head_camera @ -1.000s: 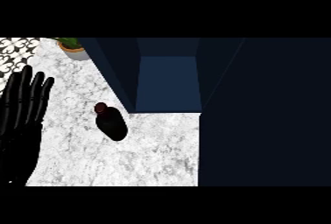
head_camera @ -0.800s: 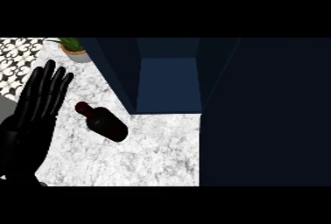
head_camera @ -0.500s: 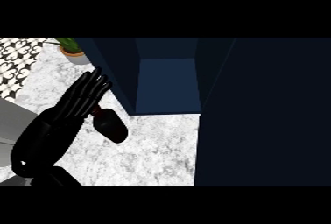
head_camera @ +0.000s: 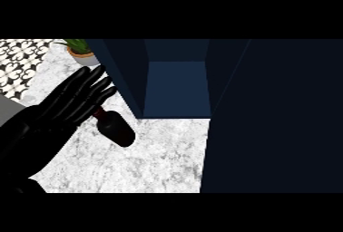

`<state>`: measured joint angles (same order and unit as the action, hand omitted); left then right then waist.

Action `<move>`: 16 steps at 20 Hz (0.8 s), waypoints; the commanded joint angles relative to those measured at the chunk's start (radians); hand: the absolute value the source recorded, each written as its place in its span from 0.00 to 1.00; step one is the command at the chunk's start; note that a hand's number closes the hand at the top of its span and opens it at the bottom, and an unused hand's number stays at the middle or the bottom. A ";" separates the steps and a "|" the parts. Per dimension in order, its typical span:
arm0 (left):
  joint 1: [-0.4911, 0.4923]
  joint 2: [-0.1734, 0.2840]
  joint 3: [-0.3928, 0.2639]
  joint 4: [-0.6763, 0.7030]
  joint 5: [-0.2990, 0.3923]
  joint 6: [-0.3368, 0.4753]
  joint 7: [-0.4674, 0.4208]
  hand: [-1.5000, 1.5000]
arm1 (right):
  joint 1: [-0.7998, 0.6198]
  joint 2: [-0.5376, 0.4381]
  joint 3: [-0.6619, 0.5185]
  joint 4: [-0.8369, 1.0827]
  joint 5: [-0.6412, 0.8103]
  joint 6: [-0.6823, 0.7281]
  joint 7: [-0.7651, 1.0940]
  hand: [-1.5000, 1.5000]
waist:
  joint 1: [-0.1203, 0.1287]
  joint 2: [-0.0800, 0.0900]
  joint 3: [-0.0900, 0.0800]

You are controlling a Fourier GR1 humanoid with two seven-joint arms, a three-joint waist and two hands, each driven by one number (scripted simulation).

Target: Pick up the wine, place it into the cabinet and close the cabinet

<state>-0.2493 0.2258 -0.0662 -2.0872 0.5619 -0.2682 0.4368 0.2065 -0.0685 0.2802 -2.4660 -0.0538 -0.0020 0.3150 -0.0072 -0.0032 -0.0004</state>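
Wine [head_camera: 115,128] stands on the marbled counter [head_camera: 154,158], its neck tucked under the straight, spread fingers of my left hand [head_camera: 70,102], which reaches in from the lower left and covers the bottle's top without curling round it. Behind the hand I see a small potted plant [head_camera: 81,50] at the counter's back edge. Just right of the bottle stands the dark blue cabinet [head_camera: 178,88], open, its door [head_camera: 275,118] filling the right side.
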 commanded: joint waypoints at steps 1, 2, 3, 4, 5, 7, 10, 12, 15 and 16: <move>-0.031 -0.014 0.013 -0.004 0.012 0.025 0.042 0.00 | 0.030 -0.038 -0.056 -0.136 -0.072 0.022 0.082 0.00 | 0.002 0.002 0.001; -0.093 0.006 0.022 -0.049 0.047 0.075 0.120 0.00 | -0.005 -0.005 0.045 -0.164 0.022 -0.030 0.148 0.00 | 0.002 0.001 0.000; -0.060 0.021 0.033 -0.085 0.066 0.092 0.157 0.00 | 0.008 0.002 0.102 -0.196 0.089 -0.052 0.169 0.00 | 0.003 -0.001 0.000; -0.020 0.043 0.068 -0.119 0.108 0.051 0.148 0.00 | 0.074 0.033 0.174 -0.133 0.137 -0.050 0.054 0.00 | 0.003 -0.001 0.000; -0.087 0.069 0.110 -0.121 0.151 0.103 0.216 0.00 | -0.068 0.015 0.095 -0.136 0.081 -0.075 0.197 0.00 | 0.009 0.000 0.000; -0.094 0.053 0.111 -0.008 0.112 0.039 0.151 0.00 | -0.028 0.012 0.094 -0.101 0.082 -0.068 0.136 0.00 | 0.002 0.002 0.000; -0.065 0.035 0.049 -0.173 0.071 0.157 0.249 0.00 | -0.113 0.015 0.093 -0.144 0.105 -0.113 0.230 0.00 | 0.007 0.000 0.000; -0.077 0.030 0.066 -0.080 0.074 0.102 0.198 0.00 | -0.045 0.010 0.201 -0.211 0.165 -0.129 0.240 0.00 | -0.003 -0.001 0.000; 0.011 0.049 0.078 -0.133 0.073 0.067 0.204 0.00 | -0.099 0.009 0.208 -0.161 0.196 -0.155 0.251 0.00 | 0.005 -0.001 -0.001; -0.037 0.031 0.072 -0.071 0.050 0.068 0.177 0.00 | -0.154 -0.001 0.123 -0.159 0.145 -0.158 0.275 0.00 | 0.002 0.001 0.000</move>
<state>-0.3029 0.2664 0.0081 -2.1796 0.6330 -0.1804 0.6323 0.0801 -0.0518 0.4156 -2.4956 0.0040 -0.1369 0.5011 -0.0049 -0.0030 -0.0007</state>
